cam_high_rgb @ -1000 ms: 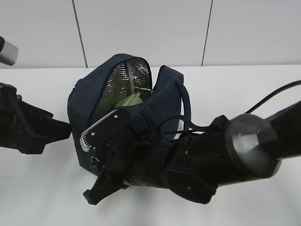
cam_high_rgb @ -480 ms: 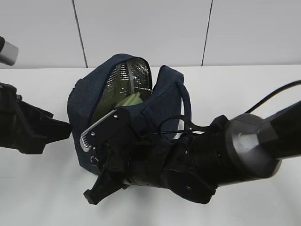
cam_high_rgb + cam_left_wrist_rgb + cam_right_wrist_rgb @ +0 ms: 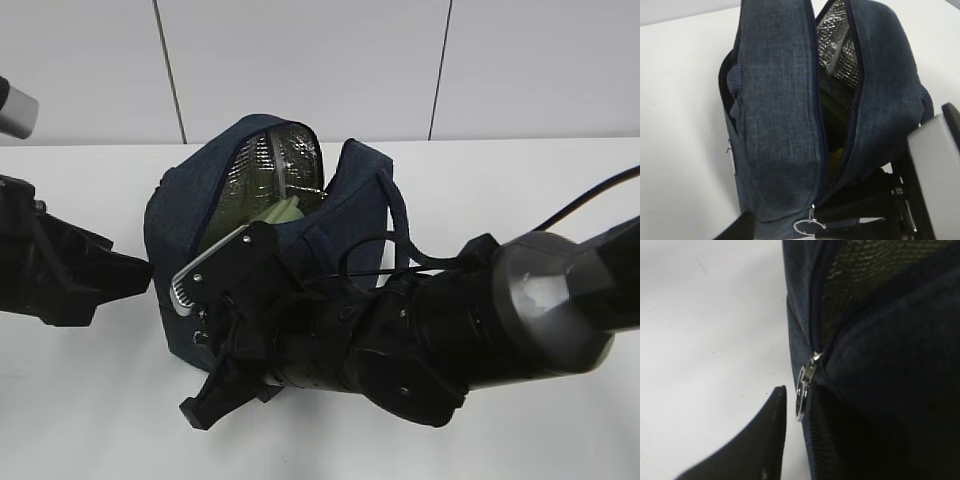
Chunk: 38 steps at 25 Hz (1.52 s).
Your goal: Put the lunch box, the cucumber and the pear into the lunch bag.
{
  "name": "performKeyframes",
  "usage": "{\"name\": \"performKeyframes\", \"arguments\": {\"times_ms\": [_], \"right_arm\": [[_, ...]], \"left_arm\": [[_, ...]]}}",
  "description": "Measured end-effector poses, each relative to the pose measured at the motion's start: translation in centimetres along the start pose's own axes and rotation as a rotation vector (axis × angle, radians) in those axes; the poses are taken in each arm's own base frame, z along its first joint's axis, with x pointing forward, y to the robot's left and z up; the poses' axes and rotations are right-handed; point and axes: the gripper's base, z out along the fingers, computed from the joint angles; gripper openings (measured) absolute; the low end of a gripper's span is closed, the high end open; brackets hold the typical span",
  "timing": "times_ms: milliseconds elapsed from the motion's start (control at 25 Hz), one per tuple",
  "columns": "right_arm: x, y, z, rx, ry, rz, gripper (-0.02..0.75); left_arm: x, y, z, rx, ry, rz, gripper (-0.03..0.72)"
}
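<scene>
lunch bag (image 3: 260, 190) stands on the white table (image 3: 540, 180), zip opening gaping at the top, silver foil lining (image 3: 268, 165) showing inside. a pale green patch down in the opening looks like the lunch box (image 3: 283, 212) lid, mostly hidden by the bag wall. in the left wrist view the bag (image 3: 785, 115) fills the frame; deep in the slit there's a dark green shape, probably the cucumber (image 3: 836, 116), and a small yellow bit lower down, maybe the pear (image 3: 836, 155), both too buried to be sure. metal ring pull (image 3: 806, 226) hangs at the low end of the zipper.

right arm (image 3: 440, 335) lies across the front of the bag and blocks its lower half. right gripper (image 3: 790, 415) is right at the ring pull (image 3: 802, 387): one dark finger (image 3: 757, 440) sits just beside the ring, the other finger is lost in the dark against the fabric. jaws are narrow, but can't tell if they actually pinch the ring.

left gripper (image 3: 125, 275) sits at the left side of the bag, tip close to the fabric, contact unclear. its jaws stand partly spread, nothing seen held; only a dark finger edge (image 3: 737, 229) cuts into the bottom of its own view.
</scene>
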Motion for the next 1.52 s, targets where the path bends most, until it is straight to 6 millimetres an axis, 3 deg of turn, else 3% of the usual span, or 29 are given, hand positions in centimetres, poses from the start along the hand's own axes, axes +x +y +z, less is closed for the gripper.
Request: {"name": "performKeyframes", "arguments": {"times_ms": [320,560,880,1320,1520], "right_arm": [[0.1,0.0,0.0,0.001,0.011,0.0,0.142],[0.1,0.0,0.0,0.003,0.015,-0.01,0.001],[0.1,-0.1,-0.5,0.008,0.062,-0.022,0.0],[-3.3,-0.1,-3.9,0.017,-0.032,-0.025,0.0],[-4.1,-0.1,-4.5,0.018,-0.058,-0.032,0.0]], "left_arm": [[0.0,0.0,0.0,0.0,0.0,0.0,0.361],[0.0,0.0,0.0,0.0,0.0,0.0,0.361],[0.0,0.0,0.0,-0.001,-0.001,0.0,0.361],[0.0,0.0,0.0,-0.003,-0.003,0.0,0.358],[-0.1,0.1,0.0,-0.011,-0.01,0.0,0.358]]}}
